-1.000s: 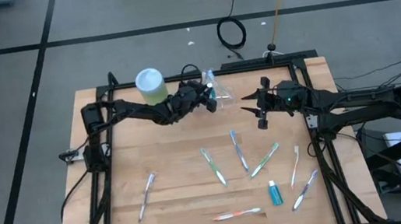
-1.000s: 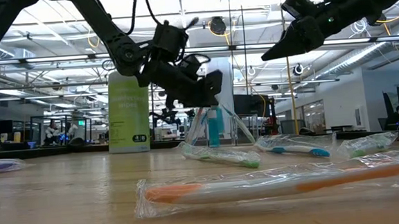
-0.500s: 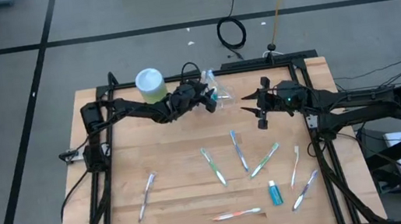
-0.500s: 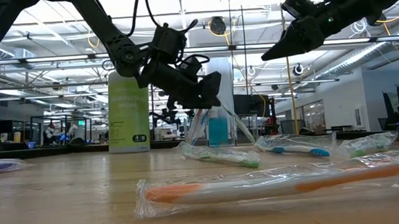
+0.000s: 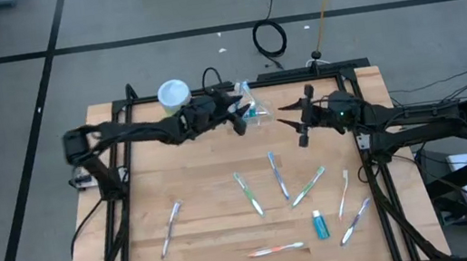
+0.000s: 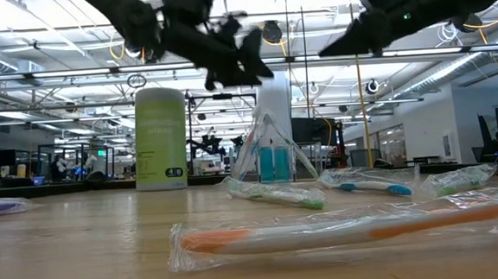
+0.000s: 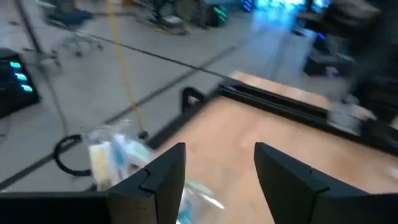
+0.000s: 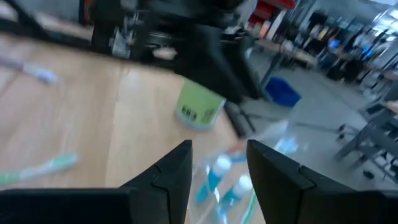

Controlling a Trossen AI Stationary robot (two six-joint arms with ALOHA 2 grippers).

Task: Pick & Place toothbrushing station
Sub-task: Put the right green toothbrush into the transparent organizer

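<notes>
Here the left hand [image 5: 238, 111] hovers above the bench [image 5: 199, 208] at about 12 o'clock, its fingers [image 7: 163, 177] spread and holding nothing, just beside the clear bag [image 5: 253, 109] with blue tubes [image 6: 272, 164] standing in it. The right hand [image 5: 293, 127] hangs near the bag at about 1 o'clock, also parted and empty. Wrapped toothbrushes [image 5: 276, 175] lie scattered from centre to 5 o'clock, with one tube [image 5: 320, 224] among them. A green canister [image 5: 175, 97] stands at 11 o'clock.

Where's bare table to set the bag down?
Bare wood lies above the lone toothbrush, below the green canister. It is crowded on the right, around the blue tube and scattered toothbrushes, and at the back by the clear bag between both grippers.
</notes>
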